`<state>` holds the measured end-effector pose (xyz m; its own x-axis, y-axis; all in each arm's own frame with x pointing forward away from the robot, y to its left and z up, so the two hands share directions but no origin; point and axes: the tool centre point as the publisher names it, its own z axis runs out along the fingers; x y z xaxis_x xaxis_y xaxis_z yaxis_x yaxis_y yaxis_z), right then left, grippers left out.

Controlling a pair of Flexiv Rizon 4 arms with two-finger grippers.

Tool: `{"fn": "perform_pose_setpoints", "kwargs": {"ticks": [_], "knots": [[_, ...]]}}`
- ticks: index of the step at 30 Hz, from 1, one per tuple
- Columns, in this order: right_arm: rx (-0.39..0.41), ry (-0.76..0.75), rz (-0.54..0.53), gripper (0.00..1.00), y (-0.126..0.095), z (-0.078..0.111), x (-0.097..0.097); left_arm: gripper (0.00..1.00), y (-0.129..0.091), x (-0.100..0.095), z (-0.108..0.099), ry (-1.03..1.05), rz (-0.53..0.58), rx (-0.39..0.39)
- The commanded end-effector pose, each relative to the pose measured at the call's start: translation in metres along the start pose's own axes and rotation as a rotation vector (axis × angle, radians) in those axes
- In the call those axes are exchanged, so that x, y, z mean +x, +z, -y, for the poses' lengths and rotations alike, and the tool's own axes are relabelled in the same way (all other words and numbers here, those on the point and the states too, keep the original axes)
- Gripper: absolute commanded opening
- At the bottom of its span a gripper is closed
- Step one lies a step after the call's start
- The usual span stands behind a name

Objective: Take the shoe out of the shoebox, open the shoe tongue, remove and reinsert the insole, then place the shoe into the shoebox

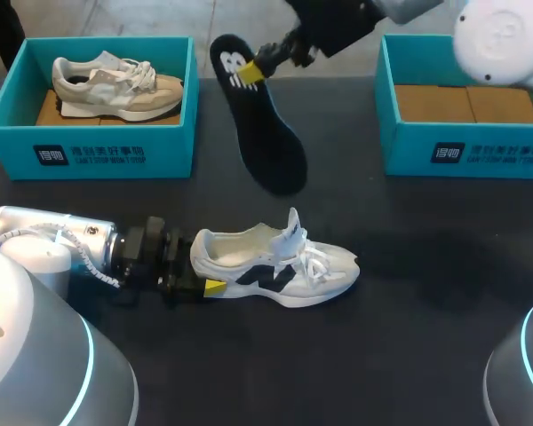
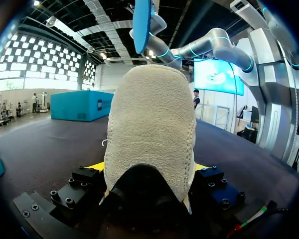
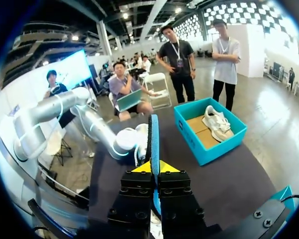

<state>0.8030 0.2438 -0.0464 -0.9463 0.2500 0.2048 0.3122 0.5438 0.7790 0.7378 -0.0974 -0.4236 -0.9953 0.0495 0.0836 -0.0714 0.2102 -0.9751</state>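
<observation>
Jaws on both arms were full. The left jaws clamped the heel of the shoe (image 1: 280,266) from both sides, a yellow tip showing against its flank. The shoe, white with dark side marks, stood on its sole on the desk (image 1: 426,311), toe pointing away from the left arm, tongue standing up. The right jaws pinched the insole (image 1: 266,133) at its heel end, up in the air over the desk's far part. The black insole hung toe-down, apart from the shoe. At the far left sat the left box (image 1: 89,151), teal, holding a beige shoe (image 1: 115,86). At the far right the right box (image 1: 462,146) showed a cardboard liner inside.
</observation>
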Motion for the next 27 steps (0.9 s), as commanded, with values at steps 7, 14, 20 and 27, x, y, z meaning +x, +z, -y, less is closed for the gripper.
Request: {"fn": "perform_pose_setpoints", "kwargs": {"ticks": [7,14,20,27], "knots": [[-0.128,0.062,-0.015,0.0,-0.04,0.005,-0.001,0.0,0.003,0.0,-0.004,-0.001,0.003,0.0],[-0.164,0.114,-0.046,0.0,-0.07,-0.004,0.002,0.0,0.003,0.0,-0.004,-0.001,0.003,0.0],[-0.174,0.119,-0.062,0.0,-0.072,-0.006,0.002,0.0,0.003,0.0,-0.004,-0.001,0.003,0.0],[-0.174,0.119,-0.062,0.0,-0.072,-0.006,0.002,0.0,0.003,0.0,-0.004,-0.001,0.003,0.0]]}}
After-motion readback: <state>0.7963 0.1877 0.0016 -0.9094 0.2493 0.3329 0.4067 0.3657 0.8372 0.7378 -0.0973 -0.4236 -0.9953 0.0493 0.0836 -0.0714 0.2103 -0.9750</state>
